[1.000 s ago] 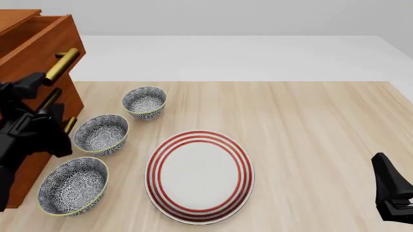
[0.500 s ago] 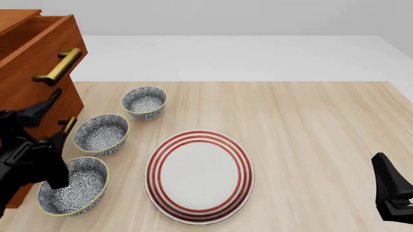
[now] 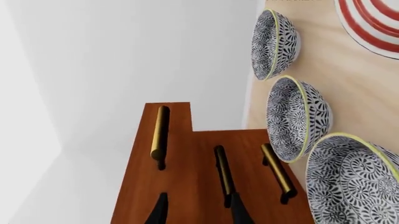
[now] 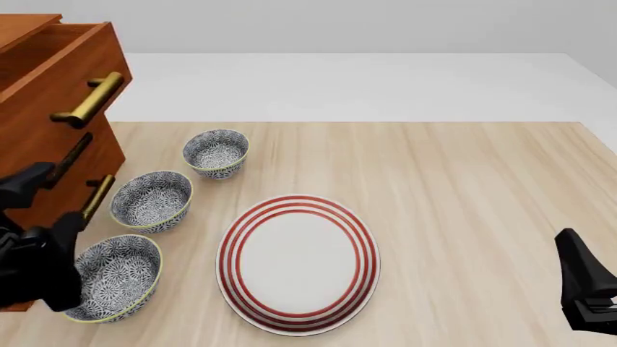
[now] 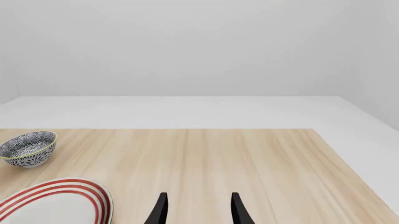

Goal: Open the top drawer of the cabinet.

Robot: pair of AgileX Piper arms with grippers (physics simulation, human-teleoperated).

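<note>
Left claw (image 4: 43, 199) spread, empty, drawn back lower from top drawer (image 4: 58, 69), pulled out

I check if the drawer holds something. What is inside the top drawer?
The top drawer stands pulled out, but only its front and a wall edge show. Its inside is hidden from every view.

My left pincer (image 4: 43, 210) sits low beside the cabinet (image 4: 43, 94), hemmed in by three bowls (image 4: 152, 200) in a row just off the drawer fronts. The top drawer (image 4: 58, 61) juts out above them. A plate (image 4: 297, 262) fills the table's (image 4: 463, 188) middle. Ahead of my right pincer (image 5: 196, 210) the table lies bare, giving open passage.
</note>
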